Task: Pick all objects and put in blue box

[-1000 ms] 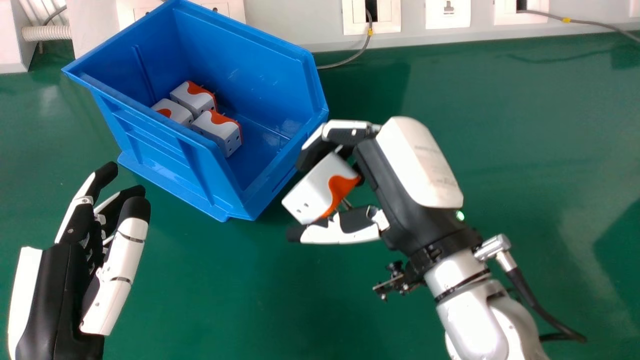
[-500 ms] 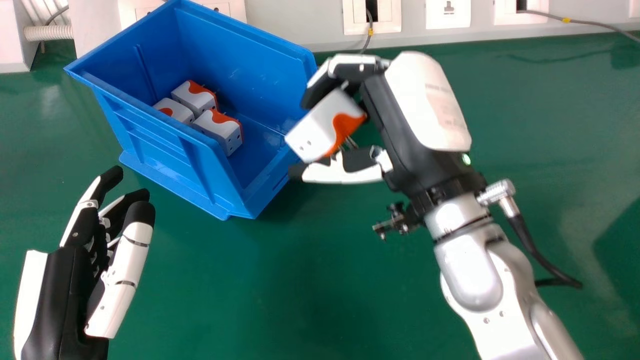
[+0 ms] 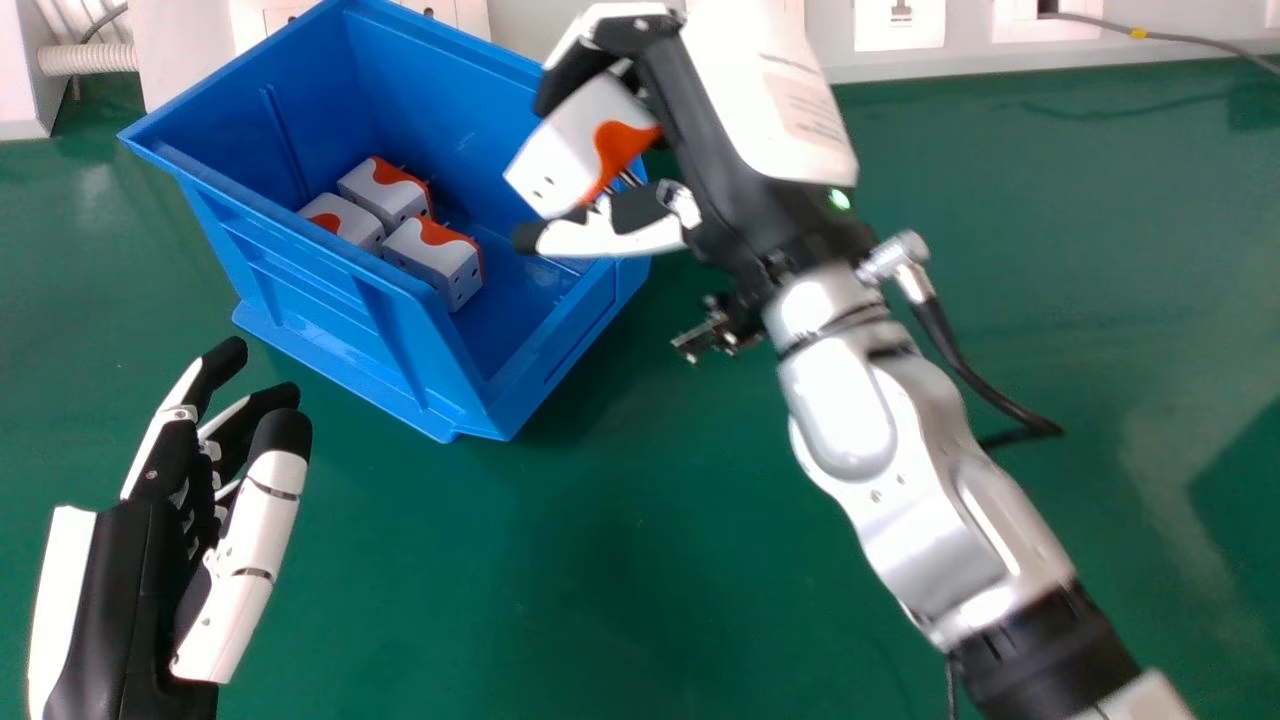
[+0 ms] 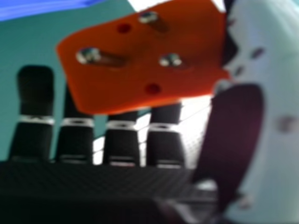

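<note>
Blue box [image 3: 320,320]: holds 3 adaptors [image 3: 430,255]. R hand [image 3: 700,130], over box's R part: pinches 4th adaptor [image 3: 560,150] betw. thumb [image 3: 610,237] & fingers. L hand [image 3: 120,600], lower L, head view: fingers loosely bent, holds nothing. 4th adaptor: if freed too early, may clip R rim, land outside; w/ weak pinch, may twist. Pins [image 4: 170,60], near thumb: may snag on release.

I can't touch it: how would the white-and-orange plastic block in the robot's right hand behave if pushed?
The block looks rigid, its edges straight. Flat sides suggest sliding, not rolling. Its metal pins might catch.
</note>
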Robot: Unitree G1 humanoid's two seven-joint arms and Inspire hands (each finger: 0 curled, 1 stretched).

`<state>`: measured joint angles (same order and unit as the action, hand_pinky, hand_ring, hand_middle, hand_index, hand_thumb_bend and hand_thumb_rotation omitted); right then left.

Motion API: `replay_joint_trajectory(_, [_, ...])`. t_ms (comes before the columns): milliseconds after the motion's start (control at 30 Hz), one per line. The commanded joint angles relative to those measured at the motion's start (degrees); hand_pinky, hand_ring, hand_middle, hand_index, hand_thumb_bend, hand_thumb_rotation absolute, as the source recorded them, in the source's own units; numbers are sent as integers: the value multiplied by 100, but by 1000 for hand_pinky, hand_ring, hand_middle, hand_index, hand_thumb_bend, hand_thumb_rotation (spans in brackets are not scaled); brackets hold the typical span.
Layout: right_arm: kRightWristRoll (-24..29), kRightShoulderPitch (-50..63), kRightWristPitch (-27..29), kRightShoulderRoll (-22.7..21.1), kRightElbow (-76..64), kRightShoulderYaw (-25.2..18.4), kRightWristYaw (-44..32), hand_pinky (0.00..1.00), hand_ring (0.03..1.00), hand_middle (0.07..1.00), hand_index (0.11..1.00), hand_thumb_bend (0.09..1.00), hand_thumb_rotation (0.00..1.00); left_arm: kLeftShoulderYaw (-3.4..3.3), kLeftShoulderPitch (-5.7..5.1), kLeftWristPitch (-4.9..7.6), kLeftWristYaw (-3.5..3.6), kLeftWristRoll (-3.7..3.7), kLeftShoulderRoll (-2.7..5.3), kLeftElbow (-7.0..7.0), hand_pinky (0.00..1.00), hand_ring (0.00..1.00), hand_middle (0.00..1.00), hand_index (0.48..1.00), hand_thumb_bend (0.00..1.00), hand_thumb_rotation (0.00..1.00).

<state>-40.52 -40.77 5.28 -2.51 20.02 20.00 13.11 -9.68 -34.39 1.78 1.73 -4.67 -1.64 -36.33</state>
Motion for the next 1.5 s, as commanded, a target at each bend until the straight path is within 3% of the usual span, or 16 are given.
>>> replay_joint_trajectory(0, [5, -638, 186, 143, 423, 54, 227, 334, 437, 526, 492, 493, 0, 25, -37, 103, -22, -65, -19, -93, 782, 839, 827, 899, 513, 775])
replay_joint_trajectory(167, [102, -1404, 397, 378, 1569, 145, 399, 323, 435, 536, 505, 490, 0, 62, -118, 136, -45, -60, 25, -125, 782, 839, 827, 899, 517, 775])
replay_joint_trajectory(400, [182, -2374, 610, 714, 2995, 227, 436, 318, 435, 543, 516, 488, 0, 217, -326, 214, -116, -110, 116, -220, 782, 839, 827, 900, 522, 776])
replay_joint_trajectory(633, [167, -3260, 504, 954, 4215, 382, 465, 325, 433, 544, 515, 489, 0, 369, -516, 310, -175, -209, 176, -317, 782, 840, 827, 900, 536, 775])
replay_joint_trajectory(967, [148, -3818, 366, 1059, 5079, 606, 486, 326, 431, 541, 524, 490, 0, 419, -677, 555, -187, -260, 161, -256, 776, 837, 824, 897, 563, 778])
replay_joint_trajectory(1300, [65, -3856, -42, 1107, 5305, 849, 680, 335, 434, 533, 522, 493, 0, 480, -840, 708, -138, -203, 132, -279, 776, 842, 830, 899, 547, 784])
replay_joint_trajectory(1467, [108, -3816, -62, 1084, 5314, 891, 697, 338, 435, 529, 517, 494, 0, 505, -873, 780, -117, -179, 119, -258, 778, 845, 832, 901, 539, 785])
